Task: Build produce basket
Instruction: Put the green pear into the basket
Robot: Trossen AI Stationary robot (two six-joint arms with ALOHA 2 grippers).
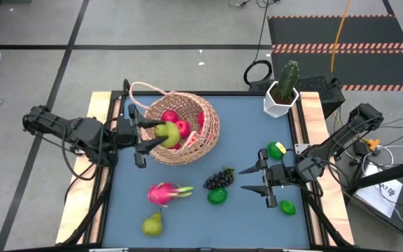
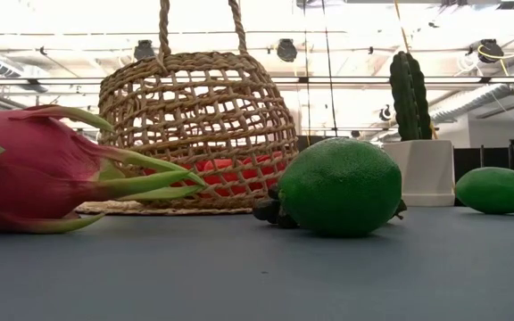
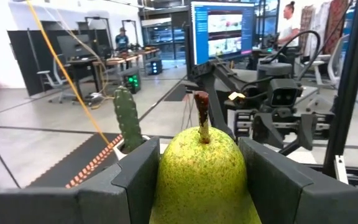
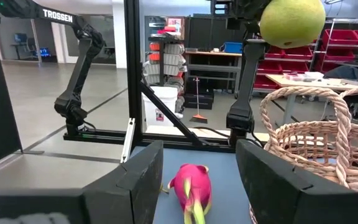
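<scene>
The tan woven basket [image 1: 200,137] stands on the blue table, left of centre, with red fruits [image 1: 176,121] inside. My left gripper [image 1: 156,134] reaches over its rim from the table's left and is shut on a yellow-green pear [image 3: 201,171], which also shows high above the basket [image 4: 319,140] in the right wrist view. My right gripper [image 1: 259,178] hovers open near the right edge, pointing left with nothing between its fingers. A pink dragon fruit [image 1: 165,192], a second pear [image 1: 152,224], a dark grape bunch [image 1: 219,177] and a lime [image 1: 217,197] lie on the table in front of the basket. My left gripper pinches the pear's wide body by its two sides [image 3: 166,180] between its two fingers [image 3: 135,183]. The fingers point level, coming from the table's left. The pear stands upright with its brown stem [image 3: 202,115] up, lifted clear above the basket's opening.
A cactus in a white pot [image 1: 283,89] stands at the far right corner. Two more limes [image 1: 277,149] [image 1: 287,207] lie by the right edge near my right gripper. The basket's thin loop handle [image 1: 144,89] rises at its far left side.
</scene>
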